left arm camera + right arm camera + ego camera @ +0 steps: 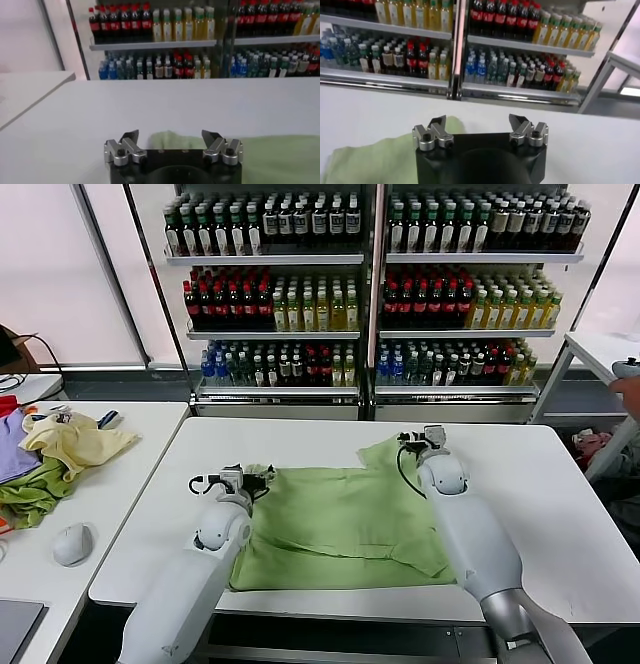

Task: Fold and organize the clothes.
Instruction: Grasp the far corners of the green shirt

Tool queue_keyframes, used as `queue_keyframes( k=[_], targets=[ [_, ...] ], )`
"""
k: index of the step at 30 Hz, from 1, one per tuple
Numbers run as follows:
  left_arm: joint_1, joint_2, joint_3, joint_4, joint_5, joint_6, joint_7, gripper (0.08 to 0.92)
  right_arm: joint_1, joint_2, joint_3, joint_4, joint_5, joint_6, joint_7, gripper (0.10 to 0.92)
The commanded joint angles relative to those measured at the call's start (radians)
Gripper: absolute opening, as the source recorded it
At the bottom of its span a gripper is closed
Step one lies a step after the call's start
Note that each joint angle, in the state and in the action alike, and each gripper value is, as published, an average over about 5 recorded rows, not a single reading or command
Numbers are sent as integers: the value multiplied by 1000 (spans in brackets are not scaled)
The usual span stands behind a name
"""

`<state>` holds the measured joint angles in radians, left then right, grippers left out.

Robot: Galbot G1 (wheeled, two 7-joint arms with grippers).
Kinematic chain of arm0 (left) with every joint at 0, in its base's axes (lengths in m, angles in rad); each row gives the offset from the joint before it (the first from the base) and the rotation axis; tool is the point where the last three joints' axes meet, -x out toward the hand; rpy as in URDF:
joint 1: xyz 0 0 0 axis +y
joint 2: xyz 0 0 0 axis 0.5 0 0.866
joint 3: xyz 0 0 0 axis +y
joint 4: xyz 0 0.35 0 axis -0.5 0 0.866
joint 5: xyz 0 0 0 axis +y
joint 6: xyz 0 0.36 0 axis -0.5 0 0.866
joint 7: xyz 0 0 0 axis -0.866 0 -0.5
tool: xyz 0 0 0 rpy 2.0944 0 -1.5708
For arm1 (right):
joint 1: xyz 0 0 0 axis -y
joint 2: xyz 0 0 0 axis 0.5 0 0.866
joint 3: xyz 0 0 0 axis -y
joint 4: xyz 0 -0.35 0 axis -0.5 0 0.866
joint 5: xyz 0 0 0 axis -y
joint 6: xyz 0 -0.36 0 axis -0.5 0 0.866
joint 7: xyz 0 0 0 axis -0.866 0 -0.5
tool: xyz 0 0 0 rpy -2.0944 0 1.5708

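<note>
The polo shirt (335, 524) lay spread across the centre of the desk (540, 484). The left gripper (250, 477) sat at its left edge and the right gripper (420, 439) at its upper right corner, both with jaws wide and empty. A clean fold likely needed each to pinch a single layer right at the hem.

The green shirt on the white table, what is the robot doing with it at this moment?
The light green shirt lies spread on the white table, not yet folded. The left gripper is open over the shirt's far left corner. The right gripper is open over the raised far right corner. Neither holds the fabric. A heap of other garments lies on the side table.
</note>
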<state>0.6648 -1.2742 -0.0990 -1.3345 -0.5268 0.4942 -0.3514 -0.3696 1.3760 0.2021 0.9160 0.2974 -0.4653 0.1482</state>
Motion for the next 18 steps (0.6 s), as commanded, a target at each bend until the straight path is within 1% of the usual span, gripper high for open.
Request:
queue_keyframes(
  k=[1, 3, 5, 8, 18],
  targets=[
    [-49, -10, 27, 93, -9, 9, 3, 822, 61, 33, -7, -141, 1, -3, -11, 823],
    [-45, -9, 30, 88, -13, 14, 3, 816, 57, 35, -10, -140, 3, -10, -20, 823],
    [-40, -8, 32, 81, -14, 15, 2, 789, 52, 37, -13, -141, 6, -13, -29, 823],
    [-29, -5, 34, 67, -18, 14, 1, 714, 46, 37, -15, -139, 22, -18, -41, 788],
    [-3, 4, 33, 38, -59, 4, 6, 428, 29, 18, -15, -110, 51, -23, -66, 518]
  ],
)
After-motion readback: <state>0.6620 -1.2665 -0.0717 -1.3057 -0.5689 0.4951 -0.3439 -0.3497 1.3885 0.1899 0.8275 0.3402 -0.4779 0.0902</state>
